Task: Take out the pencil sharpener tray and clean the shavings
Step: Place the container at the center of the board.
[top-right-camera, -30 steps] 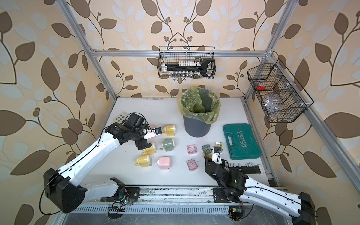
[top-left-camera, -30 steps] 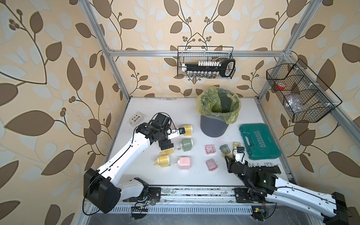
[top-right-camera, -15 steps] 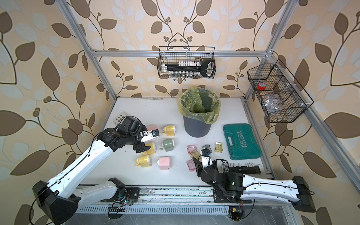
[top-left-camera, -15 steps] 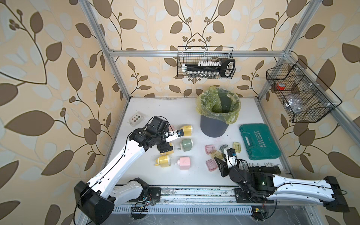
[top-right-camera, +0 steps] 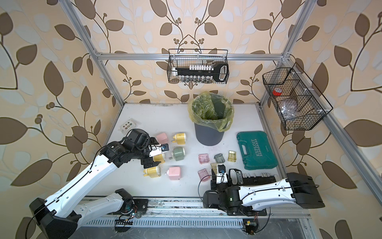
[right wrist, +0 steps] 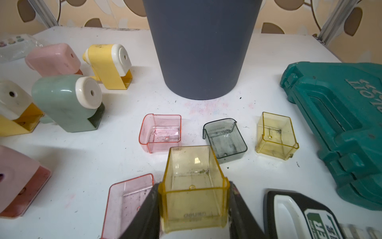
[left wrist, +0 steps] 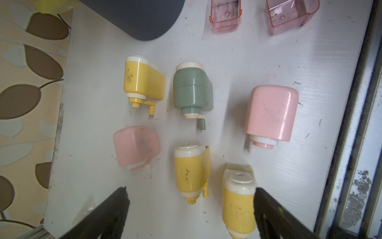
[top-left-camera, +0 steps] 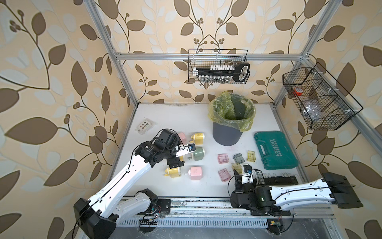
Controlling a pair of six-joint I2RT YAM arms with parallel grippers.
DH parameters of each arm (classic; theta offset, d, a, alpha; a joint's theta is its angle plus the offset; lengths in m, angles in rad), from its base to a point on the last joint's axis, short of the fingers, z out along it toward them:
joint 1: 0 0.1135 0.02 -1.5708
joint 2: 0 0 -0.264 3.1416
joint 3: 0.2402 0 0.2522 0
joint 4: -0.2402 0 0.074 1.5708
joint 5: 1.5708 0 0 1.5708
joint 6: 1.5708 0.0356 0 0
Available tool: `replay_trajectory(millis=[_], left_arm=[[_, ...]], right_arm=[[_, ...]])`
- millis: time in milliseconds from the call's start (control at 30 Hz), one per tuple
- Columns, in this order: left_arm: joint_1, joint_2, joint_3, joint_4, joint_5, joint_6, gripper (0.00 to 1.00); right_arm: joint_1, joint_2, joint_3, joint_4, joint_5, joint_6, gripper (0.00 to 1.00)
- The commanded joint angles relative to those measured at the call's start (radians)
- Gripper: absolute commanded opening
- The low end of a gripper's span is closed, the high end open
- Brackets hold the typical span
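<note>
Yellow tray [right wrist: 192, 165] in grip
Right fingers [right wrist: 144, 217] clamp it — left fingers [left wrist: 109, 213] spread wide over the sharpeners [left wrist: 192, 175].

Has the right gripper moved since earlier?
Yes. The right gripper, holding a clear yellow tray, has drawn away from the teal plastic tool case, toward the front.

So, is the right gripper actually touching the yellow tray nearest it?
Touching. The right wrist view shows the yellow tray clamped in the right gripper, its fingers pressed flat against both side walls with no gap.
</note>
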Motion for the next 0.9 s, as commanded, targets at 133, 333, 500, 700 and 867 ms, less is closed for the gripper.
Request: replay_trajectory(millis=[133, 333, 500, 700, 867], left_arm=[[-0.014, 0.005, -0.005, -0.031, 0.018, -0.011, 0.96], [-0.026, 0.022, 0.002, -0.059, 0.007, -0.028, 0.99], [-0.031, 0.010, 0.001, -0.074, -0.006, -0.028, 0.99], [-0.030, -0.010, -0.001, -0.096, -0.024, -0.016, 0.99], [-0.030, -0.018, 0.005, -0.134, -0.019, -0.016, 0.99]], right_arm=[[-0.140, -0.282, -0.191, 0.368, -0.264, -0.396, 0.00], [-0.251, -0.234, -0.173, 0.402, -0.438, -0.455, 0.00], [-0.251, -0.097, -0.137, 0.436, -0.461, -0.477, 0.34], [-0.251, -0.134, -0.124, 0.375, -0.424, -0.466, 0.62], [-0.251, -0.229, -0.115, 0.296, -0.389, -0.439, 0.81]])
